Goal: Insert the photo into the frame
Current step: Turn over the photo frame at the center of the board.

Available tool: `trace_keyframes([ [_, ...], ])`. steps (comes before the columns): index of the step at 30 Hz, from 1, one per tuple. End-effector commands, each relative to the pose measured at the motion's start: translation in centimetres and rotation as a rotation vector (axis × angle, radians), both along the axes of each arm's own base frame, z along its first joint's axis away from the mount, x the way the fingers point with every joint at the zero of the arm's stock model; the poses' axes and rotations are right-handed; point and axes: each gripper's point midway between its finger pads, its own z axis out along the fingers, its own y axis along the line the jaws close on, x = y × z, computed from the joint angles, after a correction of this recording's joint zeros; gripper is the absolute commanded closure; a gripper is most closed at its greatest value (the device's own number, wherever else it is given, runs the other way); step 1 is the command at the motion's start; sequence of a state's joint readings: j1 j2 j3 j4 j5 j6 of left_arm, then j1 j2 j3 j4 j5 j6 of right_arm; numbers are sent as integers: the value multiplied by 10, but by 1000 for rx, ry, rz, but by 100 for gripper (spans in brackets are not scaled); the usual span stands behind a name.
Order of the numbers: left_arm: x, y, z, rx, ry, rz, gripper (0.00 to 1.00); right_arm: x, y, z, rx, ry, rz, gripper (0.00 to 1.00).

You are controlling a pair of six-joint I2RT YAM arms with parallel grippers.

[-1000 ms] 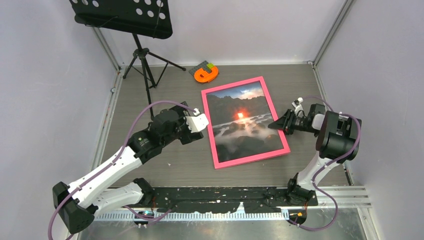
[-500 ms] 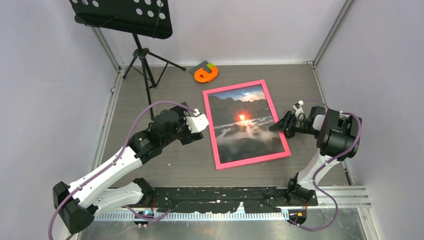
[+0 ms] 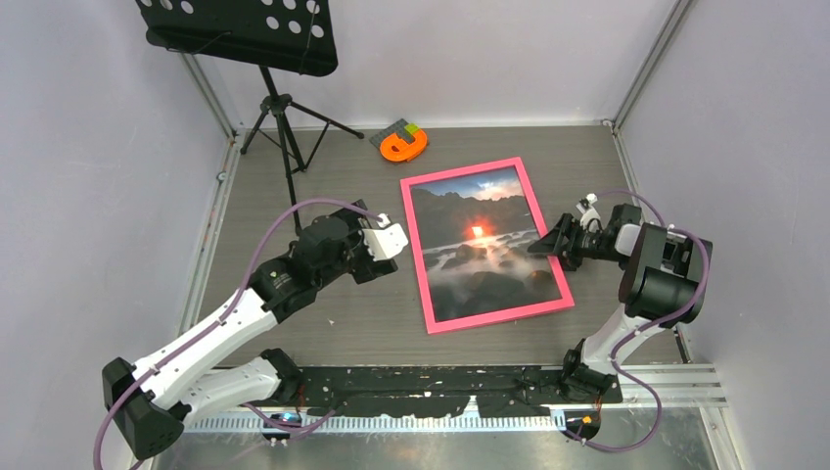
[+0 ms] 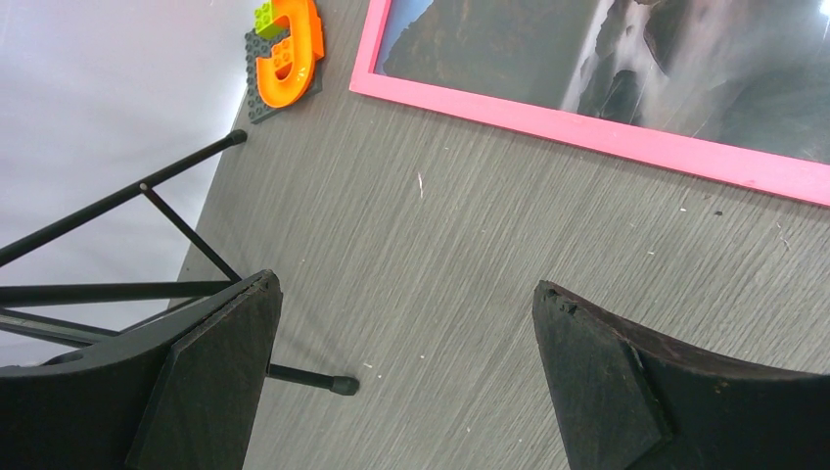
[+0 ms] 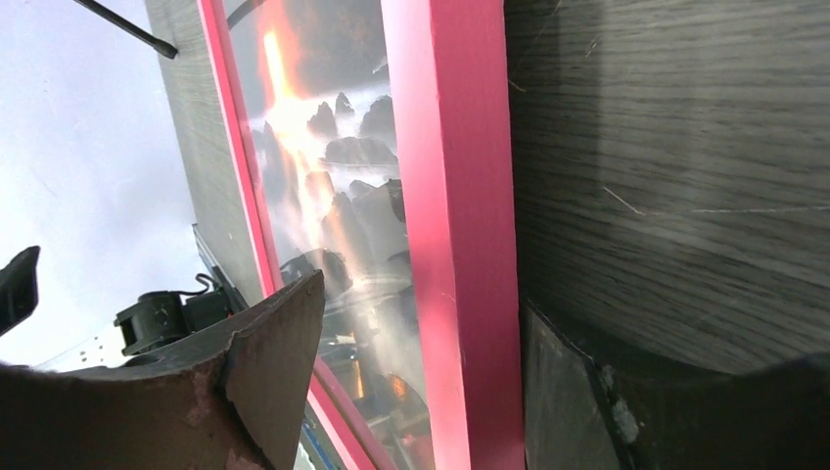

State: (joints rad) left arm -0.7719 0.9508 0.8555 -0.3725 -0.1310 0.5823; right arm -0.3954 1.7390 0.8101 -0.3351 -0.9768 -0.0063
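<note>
The frame (image 3: 416, 255), a thin pink rectangle, lies flat in the middle of the table with the photo (image 3: 483, 245), a sunset seascape, inside it. My right gripper (image 3: 541, 245) is at the frame's right side. In the right wrist view its jaws stand open astride the pink border (image 5: 455, 196), one finger over the photo (image 5: 323, 166) and the other on the table outside it. My left gripper (image 3: 387, 245) hangs wide open left of the frame, holding nothing. Its wrist view shows bare table between the fingers (image 4: 406, 323) and the frame's edge (image 4: 587, 132) beyond.
A black music stand (image 3: 240, 34) on a tripod stands at the back left, one leg (image 4: 303, 377) reaching near my left gripper. An orange toy on a small brick plate (image 3: 403, 144) lies behind the frame. Pale walls close in three sides.
My right gripper's jaws have spread apart on the frame's right border. The frame has shifted slightly to the right. The left arm has stayed still.
</note>
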Motion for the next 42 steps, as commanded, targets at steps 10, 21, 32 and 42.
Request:
trace_keyframes([
  [10,3,0,18,-62,-57,15,0,0,-34,4,-259,-9,-27,24],
  [21,3,-2,22,-78,-58,12,0,7,-49,19,-373,-59,-34,1],
  [32,0,2,17,-89,-67,13,0,-2,-40,14,-474,-27,125,5],
  [42,3,0,15,-87,-72,17,0,-25,-8,17,-595,6,510,5],
])
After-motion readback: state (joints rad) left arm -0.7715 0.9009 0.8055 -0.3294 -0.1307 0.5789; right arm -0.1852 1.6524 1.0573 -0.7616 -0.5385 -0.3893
